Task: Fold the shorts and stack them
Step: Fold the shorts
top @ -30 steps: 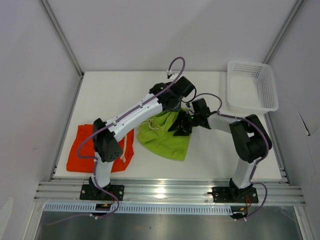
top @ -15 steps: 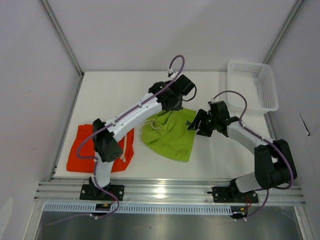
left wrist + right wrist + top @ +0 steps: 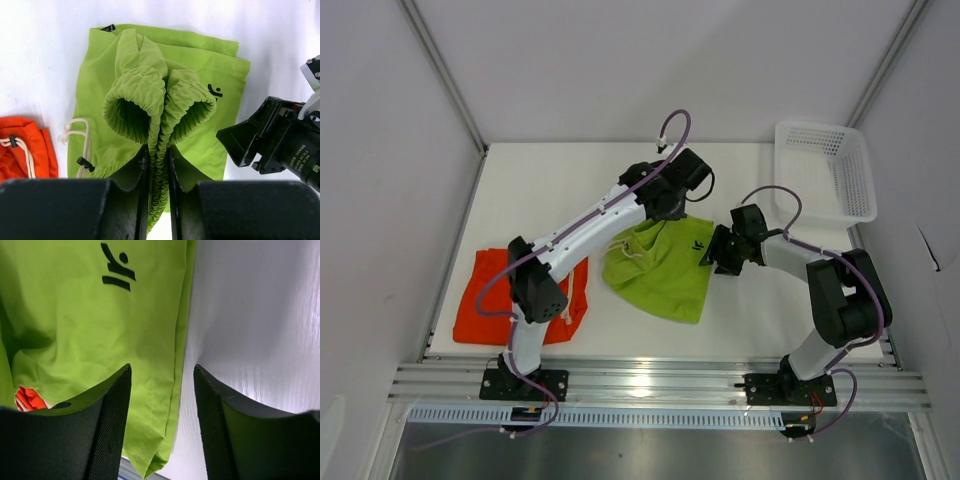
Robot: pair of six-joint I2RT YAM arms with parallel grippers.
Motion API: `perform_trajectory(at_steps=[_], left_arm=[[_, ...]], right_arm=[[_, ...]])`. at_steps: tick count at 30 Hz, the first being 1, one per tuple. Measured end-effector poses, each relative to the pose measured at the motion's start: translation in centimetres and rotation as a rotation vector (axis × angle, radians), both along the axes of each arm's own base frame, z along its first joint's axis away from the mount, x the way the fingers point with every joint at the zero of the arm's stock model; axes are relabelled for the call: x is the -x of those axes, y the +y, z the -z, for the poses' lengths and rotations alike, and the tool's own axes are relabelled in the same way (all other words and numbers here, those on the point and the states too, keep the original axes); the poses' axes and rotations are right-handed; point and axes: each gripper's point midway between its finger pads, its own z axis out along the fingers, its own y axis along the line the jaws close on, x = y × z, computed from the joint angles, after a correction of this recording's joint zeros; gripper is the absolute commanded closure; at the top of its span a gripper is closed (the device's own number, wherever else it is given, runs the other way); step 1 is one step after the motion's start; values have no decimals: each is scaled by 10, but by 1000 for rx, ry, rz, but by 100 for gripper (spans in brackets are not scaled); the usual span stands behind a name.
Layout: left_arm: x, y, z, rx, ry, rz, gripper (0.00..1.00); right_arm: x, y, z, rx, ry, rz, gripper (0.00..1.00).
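Ruched waistband (image 3: pixel 142 85) on lime shorts (image 3: pixel 97 75)

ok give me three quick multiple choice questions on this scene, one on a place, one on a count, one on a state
1. Where does the white basket stand? A) far right corner of the table B) near left edge C) between the arms
2. How many pairs of shorts are in view? A) one B) two C) three
3. What is the left gripper doing? A) hanging wide open B) shut on the green shorts C) shut on the basket rim

Answers: 1 A, the top view shows it there. 2 B, the green shorts and the orange shorts. 3 B, green fabric is pinched between its fingers.
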Motion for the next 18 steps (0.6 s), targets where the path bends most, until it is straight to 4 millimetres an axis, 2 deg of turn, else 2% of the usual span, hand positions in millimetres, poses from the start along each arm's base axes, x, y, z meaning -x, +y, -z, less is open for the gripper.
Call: perform_trajectory(at_steps=[6, 7, 11, 16, 18], left_arm=[[-2, -9, 16, 0, 35, 5, 100], [-2, -10, 19, 1, 41, 1, 100], [-2, -15, 23, 29, 49, -21, 100], [0, -23, 33, 77, 78, -44, 100], [1, -27, 34, 102, 88, -48, 95]], right_arm=[[-12, 3, 6, 3, -8, 0, 66], [-14, 4, 6, 2, -10, 0, 72], [-19, 6, 9, -1, -16, 3, 87], [-22, 7, 12, -2, -16, 3, 94], [-24, 8, 13, -5, -17, 2, 94]])
